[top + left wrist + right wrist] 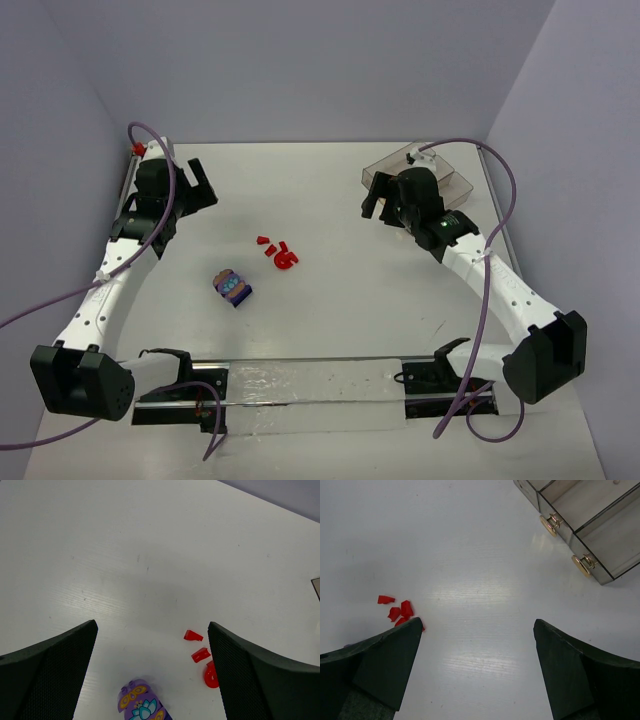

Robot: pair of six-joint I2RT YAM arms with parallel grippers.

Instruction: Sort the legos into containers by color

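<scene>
Left pincer gapes empty, tiny red plastic bricks just ahead-right; right pincer gapes too, smoky clear tray ahead-right.

Noted purple clump cropped at left wrist view's bottom edge, one red brick half behind left gripper. Noted tray cropped top and right in right wrist view, part-covered by right arm from above.
</scene>
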